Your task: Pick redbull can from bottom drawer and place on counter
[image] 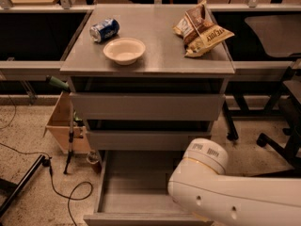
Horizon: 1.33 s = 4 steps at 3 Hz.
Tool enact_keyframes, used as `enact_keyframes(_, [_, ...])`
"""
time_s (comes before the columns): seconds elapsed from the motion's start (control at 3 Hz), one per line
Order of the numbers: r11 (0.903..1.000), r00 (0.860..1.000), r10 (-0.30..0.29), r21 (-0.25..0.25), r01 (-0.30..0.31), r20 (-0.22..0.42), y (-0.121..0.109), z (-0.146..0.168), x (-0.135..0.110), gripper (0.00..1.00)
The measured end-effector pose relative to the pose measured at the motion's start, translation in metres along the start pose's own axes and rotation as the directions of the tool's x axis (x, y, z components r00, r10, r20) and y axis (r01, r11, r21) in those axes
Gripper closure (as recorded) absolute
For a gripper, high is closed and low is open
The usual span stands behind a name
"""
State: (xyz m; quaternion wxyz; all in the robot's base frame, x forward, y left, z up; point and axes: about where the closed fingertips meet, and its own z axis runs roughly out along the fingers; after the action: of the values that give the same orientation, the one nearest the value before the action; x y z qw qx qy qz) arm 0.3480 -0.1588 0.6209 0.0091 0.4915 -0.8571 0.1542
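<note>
The bottom drawer point(134, 185) is pulled out, and its grey floor shows bare on the left and middle. My white arm point(207, 187) reaches in from the lower right and covers the drawer's right front part. The gripper is hidden beneath the arm, down at the drawer's right side. The redbull can is hidden or out of view. The counter point(160, 55) is the flat grey top of the cabinet, above the two shut upper drawers.
On the counter lie a wider blue can with white lettering point(104, 30) on its side, a cream bowl point(124, 50) and a chip bag point(202, 28). A cardboard box point(63, 126) and cables sit on the floor at the left. Office chair legs point(277, 140) stand at the right.
</note>
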Motion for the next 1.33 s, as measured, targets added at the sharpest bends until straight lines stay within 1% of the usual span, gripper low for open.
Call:
enact_keyframes(0.33, [0.9984, 0.999, -0.033, 0.046, 0.032, 0.022, -0.007, -0.023, 0.013, 1.00])
enact_keyframes(0.67, [0.9984, 0.999, -0.033, 0.046, 0.032, 0.024, -0.007, -0.023, 0.013, 1.00])
enact_keyframes(1.0, [0.9981, 0.998, -0.012, 0.062, 0.009, 0.060, -0.038, -0.046, 0.004, 1.00])
enact_keyframes(1.33, [0.9960, 0.999, -0.003, 0.089, -0.001, 0.046, -0.101, -0.076, 0.005, 1.00])
